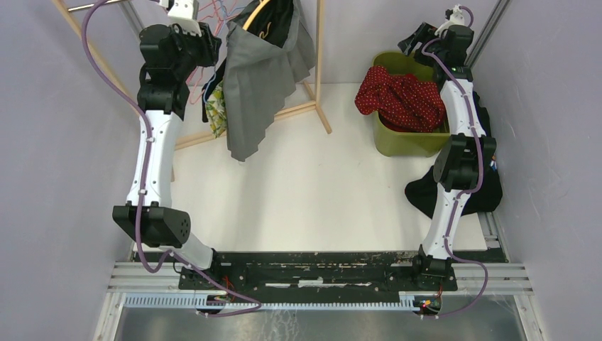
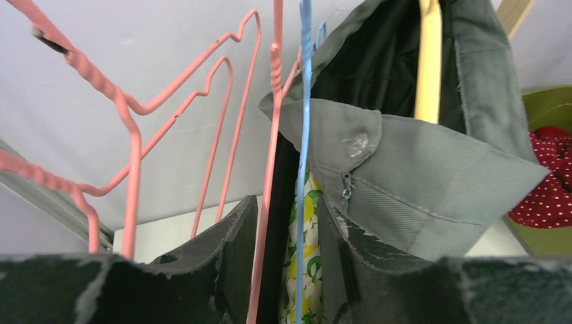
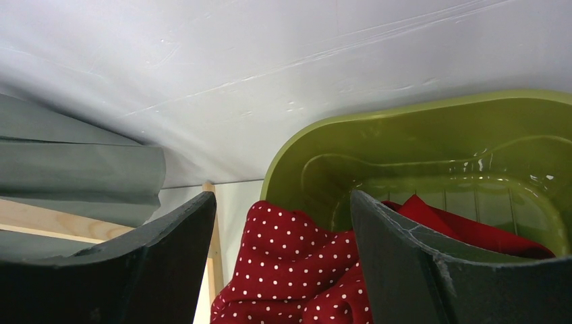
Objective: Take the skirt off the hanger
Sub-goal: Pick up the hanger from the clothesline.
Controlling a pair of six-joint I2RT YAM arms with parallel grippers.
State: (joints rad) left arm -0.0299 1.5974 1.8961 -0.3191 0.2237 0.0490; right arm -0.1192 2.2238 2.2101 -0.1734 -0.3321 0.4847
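Both arms stretch far forward, the left gripper gaping just left of the skirt, the right gripper gaping well to its right.

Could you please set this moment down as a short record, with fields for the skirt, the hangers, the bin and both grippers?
skirt: grey skirt hanging at the wooden rack, its waistband button in the left wrist view
hangers: pink wire hanger and blue wire hanger, beside the skirt
green bin: holds a red dotted cloth
left gripper: open, wire hangers between its fingers, next to the waistband
right gripper: open, over the bin
task state: skirt not yet off
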